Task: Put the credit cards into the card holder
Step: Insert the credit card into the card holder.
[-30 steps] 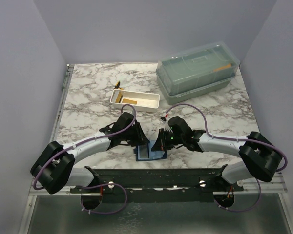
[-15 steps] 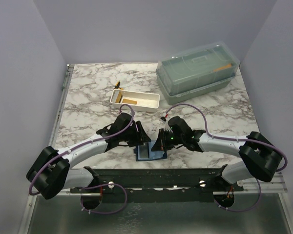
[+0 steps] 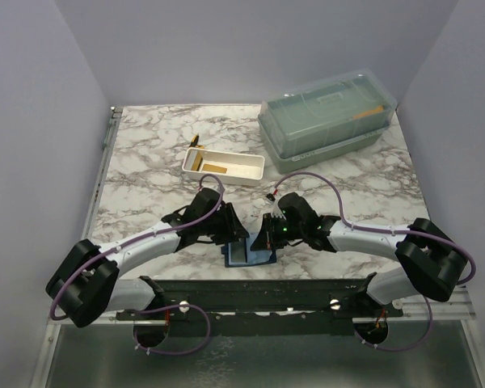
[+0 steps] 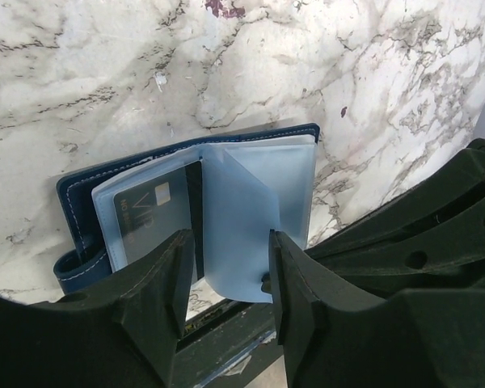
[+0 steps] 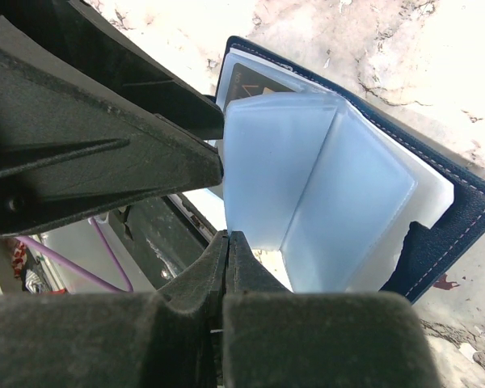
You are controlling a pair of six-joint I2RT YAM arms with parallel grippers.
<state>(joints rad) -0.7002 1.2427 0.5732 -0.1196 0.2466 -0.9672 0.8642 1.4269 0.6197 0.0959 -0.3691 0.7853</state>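
The left gripper (image 4: 230, 246) is being held open, empty, over the card holder (image 4: 74, 192), barely shifted since earlier. The right gripper (image 5: 226, 241) is being kept pinched on it, apparently; loading is being delayed.

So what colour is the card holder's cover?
Navy blue with pale stitching; the card holder shows best in the left wrist view.
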